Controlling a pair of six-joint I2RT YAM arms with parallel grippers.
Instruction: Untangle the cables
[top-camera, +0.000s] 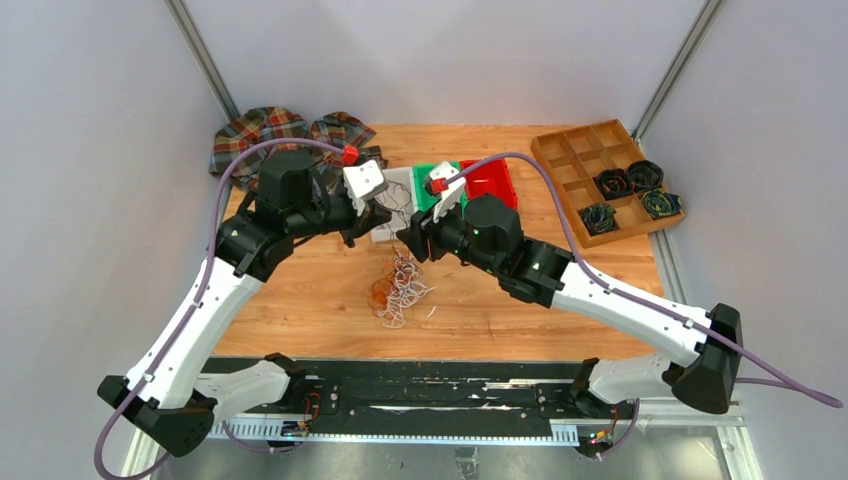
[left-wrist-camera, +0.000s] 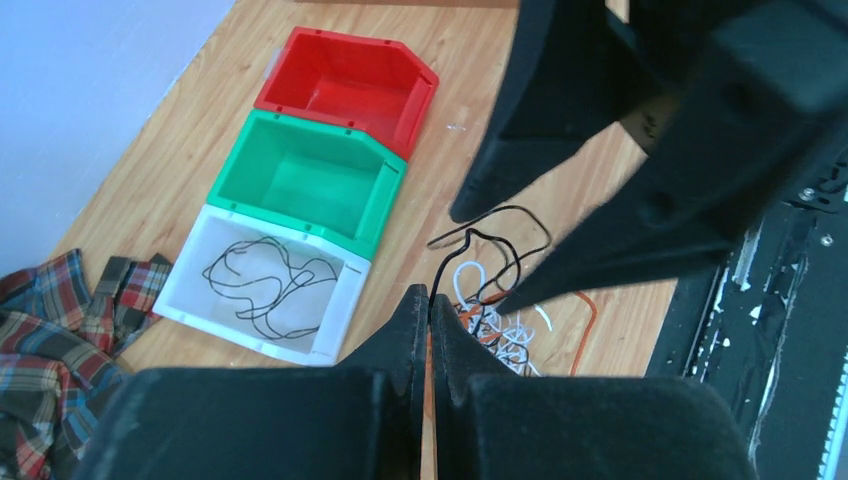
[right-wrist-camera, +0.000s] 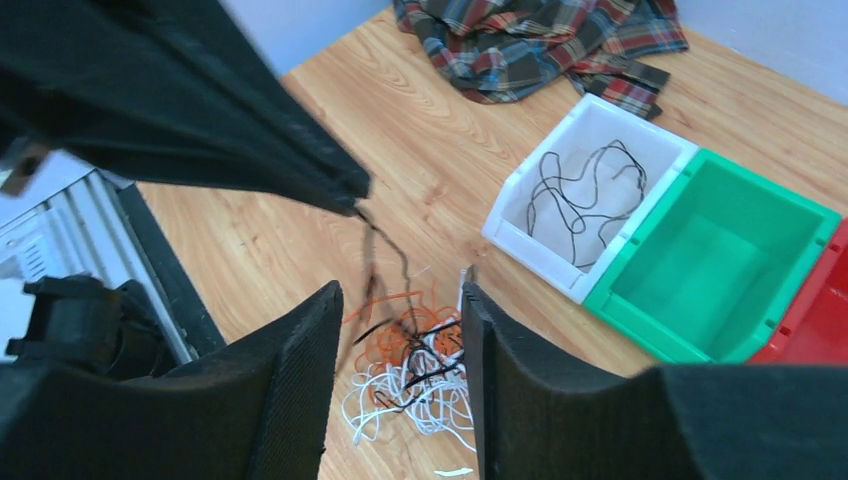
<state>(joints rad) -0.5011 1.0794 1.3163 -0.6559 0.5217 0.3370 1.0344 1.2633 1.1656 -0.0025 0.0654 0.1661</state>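
**Status of sorting**

1. One black cable (left-wrist-camera: 262, 282) is lying loose in the white bin (left-wrist-camera: 198, 300). This is the only piece that is showing as separated.
2. The green bin (left-wrist-camera: 300, 190) and the red bin (left-wrist-camera: 340, 92) are standing empty beside it.
3. The remaining cables (right-wrist-camera: 410, 385) are lying as one knotted bunch of black, orange and white strands on the table (top-camera: 300, 300), in front of the bins and between the two arms. Most of the work is therefore judged to be outstanding.

**Status of the claws**

1. The left gripper (left-wrist-camera: 429, 305) is standing fully closed. A black strand (right-wrist-camera: 366, 232) is running from its tip down into the bunch, so it is judged to be pinching that strand and lifting it clear. The pinch point itself is hidden between the pads, so the hold is probable rather than confirmed.
2. The right gripper (right-wrist-camera: 400, 285) is hovering above the bunch with its jaws well apart. A loop of the hanging strand is passing between them, close to the fingers.

**Work remaining**

1. The lifted black strand is looping through the orange and white strands at its lower end and is not yet free.
2. The orange and white strands are waiting untouched, and no strand of either colour is sitting in a bin.
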